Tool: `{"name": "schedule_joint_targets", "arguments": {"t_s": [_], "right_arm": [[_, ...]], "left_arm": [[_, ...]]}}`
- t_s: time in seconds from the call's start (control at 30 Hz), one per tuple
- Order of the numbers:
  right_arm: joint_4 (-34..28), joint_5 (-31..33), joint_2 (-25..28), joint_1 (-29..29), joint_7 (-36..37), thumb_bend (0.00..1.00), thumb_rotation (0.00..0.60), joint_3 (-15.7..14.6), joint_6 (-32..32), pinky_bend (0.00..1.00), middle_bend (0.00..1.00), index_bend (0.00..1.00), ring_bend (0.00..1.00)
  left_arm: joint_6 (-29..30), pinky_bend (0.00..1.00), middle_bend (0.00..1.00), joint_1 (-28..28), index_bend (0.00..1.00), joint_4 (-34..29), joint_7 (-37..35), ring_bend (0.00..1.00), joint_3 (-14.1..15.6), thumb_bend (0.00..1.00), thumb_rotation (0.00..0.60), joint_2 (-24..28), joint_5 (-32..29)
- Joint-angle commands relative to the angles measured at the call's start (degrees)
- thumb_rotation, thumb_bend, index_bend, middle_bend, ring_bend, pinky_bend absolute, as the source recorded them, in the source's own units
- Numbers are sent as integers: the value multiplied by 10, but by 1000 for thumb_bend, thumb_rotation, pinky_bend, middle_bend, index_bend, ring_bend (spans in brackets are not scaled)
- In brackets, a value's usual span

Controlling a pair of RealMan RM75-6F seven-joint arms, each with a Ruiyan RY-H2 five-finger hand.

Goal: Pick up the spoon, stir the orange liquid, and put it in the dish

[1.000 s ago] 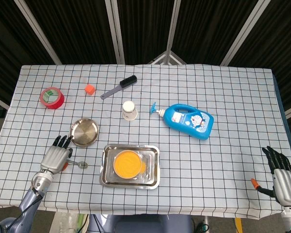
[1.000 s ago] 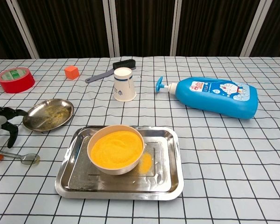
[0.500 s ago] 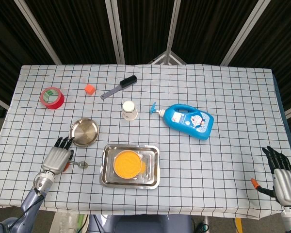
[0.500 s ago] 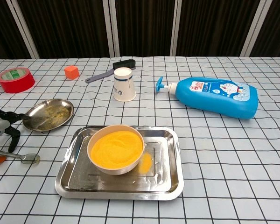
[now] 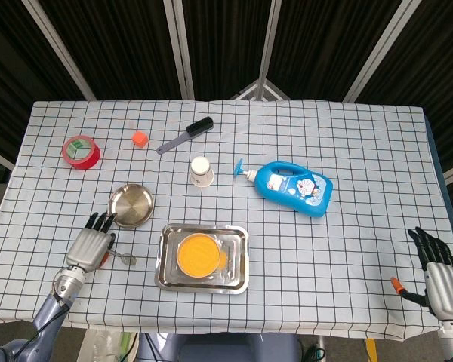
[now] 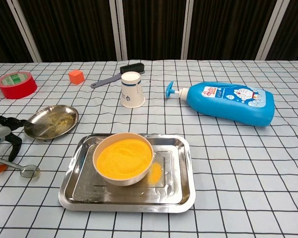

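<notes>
A white bowl of orange liquid (image 5: pixel 197 254) (image 6: pixel 124 157) sits in a steel tray (image 5: pixel 202 286) (image 6: pixel 184 168). The round steel dish (image 5: pixel 131 205) (image 6: pixel 52 122) lies left of the tray. A metal spoon (image 5: pixel 127 259) (image 6: pixel 25 170) lies on the cloth in front of the dish, its bowl end pointing at the tray. My left hand (image 5: pixel 90 243) (image 6: pixel 1 134) hovers over the spoon's handle with its fingers stretched out and the thumb bent down beside the handle. My right hand (image 5: pixel 436 271) rests open at the table's near right corner, holding nothing.
Red tape (image 5: pixel 81 151) (image 6: pixel 17 84), an orange cube (image 5: pixel 140 138) (image 6: pixel 76 76) and a black brush (image 5: pixel 186 135) (image 6: pixel 116 76) lie at the back left. An upturned paper cup (image 5: pixel 201 172) (image 6: pixel 131 89) and a blue pump bottle (image 5: pixel 294 187) (image 6: pixel 228 102) lie behind the tray.
The spoon has swung a little, its bowl end sliding toward the table's front edge. My left hand has crept slightly toward the dish. The right hand has not moved.
</notes>
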Motion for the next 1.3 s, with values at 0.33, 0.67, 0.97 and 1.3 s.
{"name": "schedule_joint_targets", "arguments": {"t_s": [0.33, 0.67, 0.97, 1.3], "right_arm": [[-1, -1, 0, 0, 1, 312, 600, 0, 1, 0, 0, 0, 0], [-1, -2, 1, 1, 4, 312, 600, -1, -2, 0, 0, 0, 0], [-1, -1, 3, 2, 10, 312, 600, 0, -4, 0, 0, 0, 0], [-1, 0, 5, 3, 18, 311, 600, 0, -8, 0, 0, 0, 0]], "left_arm": [[36, 48, 29, -13, 537, -109, 25, 0, -33, 513, 600, 36, -4], [43, 48, 44, -89, 544, -236, 201, 0, -95, 513, 600, 24, -123], [77, 48, 49, -158, 547, -268, 331, 0, -114, 513, 600, -34, -230], [125, 48, 49, -223, 537, -265, 427, 0, -101, 514, 600, -96, -313]]}}
